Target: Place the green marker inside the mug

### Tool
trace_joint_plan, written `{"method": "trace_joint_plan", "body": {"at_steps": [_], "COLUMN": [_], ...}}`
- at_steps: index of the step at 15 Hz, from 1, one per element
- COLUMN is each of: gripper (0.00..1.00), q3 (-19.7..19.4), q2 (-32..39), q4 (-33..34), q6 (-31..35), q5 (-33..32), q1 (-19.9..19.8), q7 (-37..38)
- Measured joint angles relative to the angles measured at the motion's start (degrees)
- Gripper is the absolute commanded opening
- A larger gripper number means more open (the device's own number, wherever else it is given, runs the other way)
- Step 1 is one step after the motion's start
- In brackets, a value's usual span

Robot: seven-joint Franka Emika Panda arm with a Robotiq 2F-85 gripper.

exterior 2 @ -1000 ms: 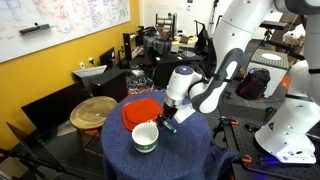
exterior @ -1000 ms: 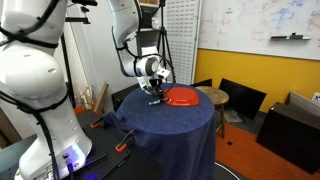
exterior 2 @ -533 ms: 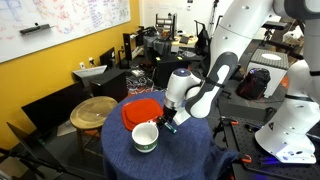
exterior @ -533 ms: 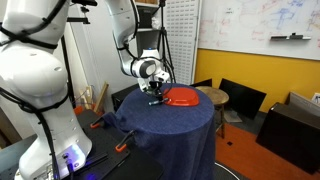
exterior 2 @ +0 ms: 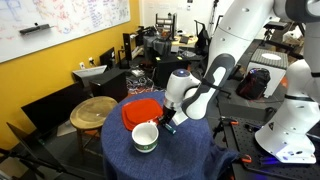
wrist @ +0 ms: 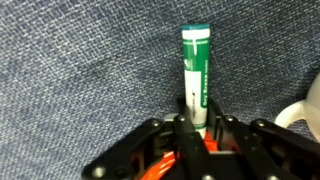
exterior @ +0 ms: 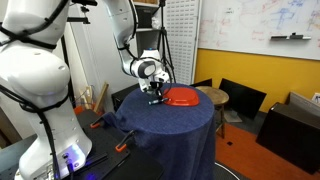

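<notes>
Wrist view: the green marker [wrist: 196, 70] stands upright in the centre of the frame against the blue cloth [wrist: 80, 70]. The gripper [wrist: 196, 118] enters from the bottom, its fingers closing on the marker's lower end. A whitish curve of the mug [wrist: 304, 112] shows at the right edge.

In an exterior view, the mug [exterior 2: 146, 143] sits lower centre, just beside the gripper [exterior 2: 167, 123], with the red dish [exterior 2: 138, 108] behind it. In an exterior view the red dish [exterior: 183, 96] shows, but the mug does not.
</notes>
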Motion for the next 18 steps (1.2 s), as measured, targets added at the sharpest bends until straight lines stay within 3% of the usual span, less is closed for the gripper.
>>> {"method": "trace_joint_plan", "body": {"at_steps": [1, 7, 15, 18], "gripper": [0.05, 0.05, 0.05, 0.05], "q3": [-0.84, -9.34, -28.15, -37.43], "q2": [0.00, -0.45, -3.63, -3.90], "q4": [-0.01, -1.29, -6.63, -8.19], "q6": [0.00, 0.06, 0.96, 1.04], "q5": [0.31, 0.71, 0.09, -0.30], "q1": [0.85, 9.72, 30.60, 41.07], "q7": [0.00, 0.72, 5.37, 7.63]}}
